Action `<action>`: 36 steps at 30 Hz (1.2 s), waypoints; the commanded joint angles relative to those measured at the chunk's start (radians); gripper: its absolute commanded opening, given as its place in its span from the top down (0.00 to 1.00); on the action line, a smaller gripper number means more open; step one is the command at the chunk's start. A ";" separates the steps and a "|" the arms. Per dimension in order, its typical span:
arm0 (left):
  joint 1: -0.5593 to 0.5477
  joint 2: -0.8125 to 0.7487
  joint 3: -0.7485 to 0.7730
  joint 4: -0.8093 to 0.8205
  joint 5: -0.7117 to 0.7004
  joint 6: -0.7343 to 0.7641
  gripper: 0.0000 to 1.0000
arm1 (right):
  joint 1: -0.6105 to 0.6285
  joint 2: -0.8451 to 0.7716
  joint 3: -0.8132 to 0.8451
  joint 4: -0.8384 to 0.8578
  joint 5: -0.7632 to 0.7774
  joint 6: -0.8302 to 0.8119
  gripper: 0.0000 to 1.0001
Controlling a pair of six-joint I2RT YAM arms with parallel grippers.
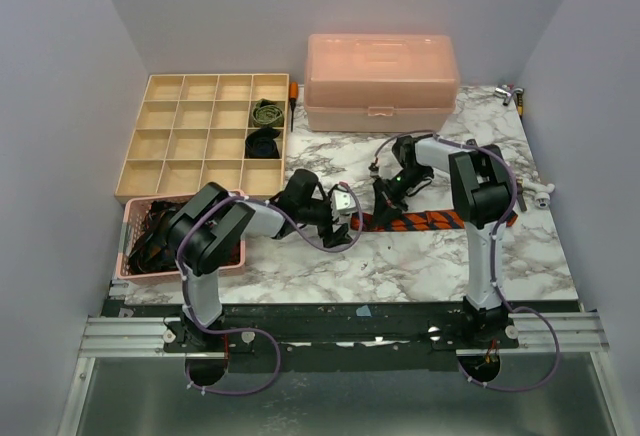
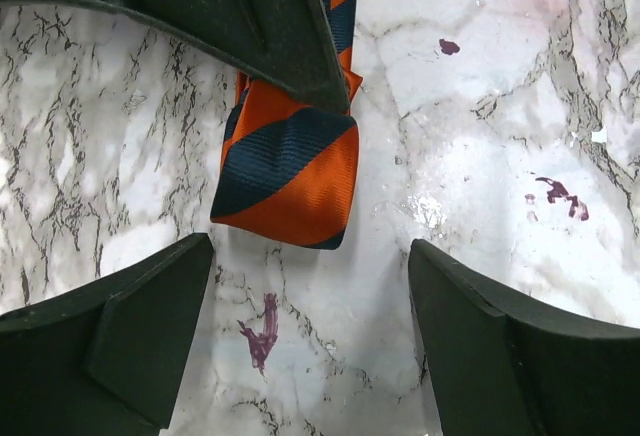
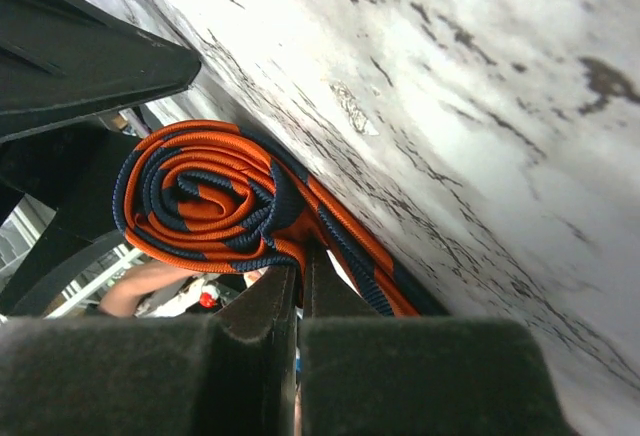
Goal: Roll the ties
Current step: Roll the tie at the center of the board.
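Observation:
The orange-and-navy striped tie (image 1: 425,221) lies on the marble table (image 1: 420,266), its left end wound into a roll (image 3: 200,196). My right gripper (image 1: 385,199) is shut on the roll's edge, and its fingertips (image 3: 290,286) pinch the fabric from above. In the left wrist view the roll (image 2: 290,171) lies flat on the marble with the right gripper's dark finger over its far side. My left gripper (image 2: 310,256) is open and empty, just short of the roll, and in the top view it (image 1: 347,218) is at the tie's left end.
A wooden compartment tray (image 1: 170,146) at the back left holds an olive rolled tie (image 1: 267,112) and a black one (image 1: 263,144). A pink basket (image 1: 135,266) of dark ties sits at the left. A pink lidded box (image 1: 380,81) stands at the back.

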 commanded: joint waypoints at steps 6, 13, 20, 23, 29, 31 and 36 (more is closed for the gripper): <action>0.003 0.085 -0.073 0.492 0.067 -0.239 0.18 | 0.002 0.181 0.031 0.039 0.393 -0.063 1.00; -0.036 0.213 -0.036 0.660 0.057 -0.245 0.27 | 0.002 0.263 0.149 -0.057 0.398 -0.093 1.00; -0.061 0.285 -0.006 0.699 0.025 -0.226 0.40 | 0.003 0.283 0.156 -0.086 0.385 -0.112 1.00; -0.071 0.299 0.009 0.674 0.017 -0.186 0.44 | 0.003 0.287 0.155 -0.092 0.374 -0.117 1.00; -0.088 0.284 0.008 0.631 -0.014 -0.131 0.28 | 0.008 0.295 0.161 -0.092 0.358 -0.122 1.00; -0.088 0.287 0.008 0.628 -0.009 -0.116 0.31 | 0.008 0.294 0.159 -0.093 0.359 -0.127 1.00; -0.081 0.285 0.029 0.550 0.006 -0.088 0.55 | 0.008 0.285 0.144 -0.093 0.346 -0.136 1.00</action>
